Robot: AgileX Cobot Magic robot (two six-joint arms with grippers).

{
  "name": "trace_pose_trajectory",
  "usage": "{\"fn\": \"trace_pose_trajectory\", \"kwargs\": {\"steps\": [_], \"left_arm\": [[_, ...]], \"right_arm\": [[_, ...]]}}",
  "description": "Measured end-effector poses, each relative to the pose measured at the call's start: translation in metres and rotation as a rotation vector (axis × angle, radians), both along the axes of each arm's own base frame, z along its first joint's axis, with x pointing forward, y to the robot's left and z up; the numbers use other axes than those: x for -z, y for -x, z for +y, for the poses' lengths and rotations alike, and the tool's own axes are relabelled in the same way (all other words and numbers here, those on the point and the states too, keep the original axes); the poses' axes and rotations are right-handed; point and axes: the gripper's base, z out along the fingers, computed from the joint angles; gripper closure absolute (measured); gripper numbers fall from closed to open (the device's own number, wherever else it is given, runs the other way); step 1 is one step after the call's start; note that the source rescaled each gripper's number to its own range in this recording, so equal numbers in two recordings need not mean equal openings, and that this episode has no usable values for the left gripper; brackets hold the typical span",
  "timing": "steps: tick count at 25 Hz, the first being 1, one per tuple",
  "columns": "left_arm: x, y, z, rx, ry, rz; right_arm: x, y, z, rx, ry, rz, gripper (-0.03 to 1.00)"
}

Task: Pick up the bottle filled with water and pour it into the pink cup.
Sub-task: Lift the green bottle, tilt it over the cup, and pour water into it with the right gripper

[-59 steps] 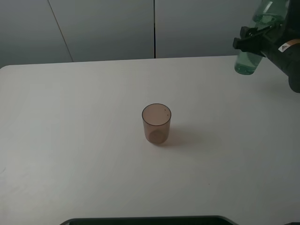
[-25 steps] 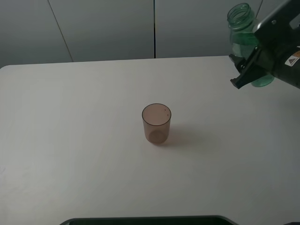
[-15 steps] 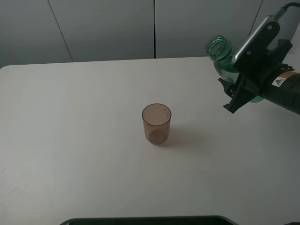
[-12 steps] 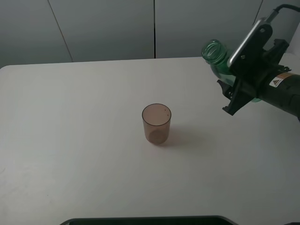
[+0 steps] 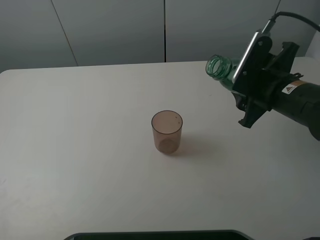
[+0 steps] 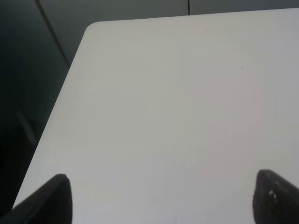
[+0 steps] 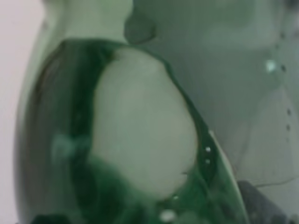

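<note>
Above the far right of the table [image 5: 90, 150], the bottle [image 5: 219, 67] hangs tilted, clamped in the right gripper [image 5: 246, 89].
Its open neck leans toward the pink cup [image 5: 167, 131], which stands upright at mid-table, well apart from it. Green plastic fills the right wrist view. The left gripper [image 6: 166, 200] hovers near a table corner, fingers spread wide.

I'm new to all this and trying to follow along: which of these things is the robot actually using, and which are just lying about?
In use:
- bottle, tilted, held in the right gripper
- pink cup, upright on the table

Not in use:
- left gripper, open and holding nothing
- dark object at the near edge, unidentifiable
</note>
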Motion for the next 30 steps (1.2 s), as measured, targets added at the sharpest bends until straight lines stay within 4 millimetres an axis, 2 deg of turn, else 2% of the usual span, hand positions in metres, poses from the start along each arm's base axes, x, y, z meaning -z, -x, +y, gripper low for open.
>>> {"fn": "trace_pose_trajectory", "kwargs": {"steps": [8, 17, 30], "left_arm": [[0.000, 0.000, 0.000, 0.000, 0.000, 0.000], [0.000, 0.000, 0.000, -0.001, 0.002, 0.000], [0.000, 0.000, 0.000, -0.001, 0.002, 0.002]], "right_arm": [[0.003, 0.006, 0.012, -0.034, 0.067, -0.002, 0.97], [-0.008, -0.002, 0.024, -0.118, 0.112, -0.073, 0.97], [-0.006, -0.001, 0.029, -0.219, 0.192, -0.084, 0.97]]}}
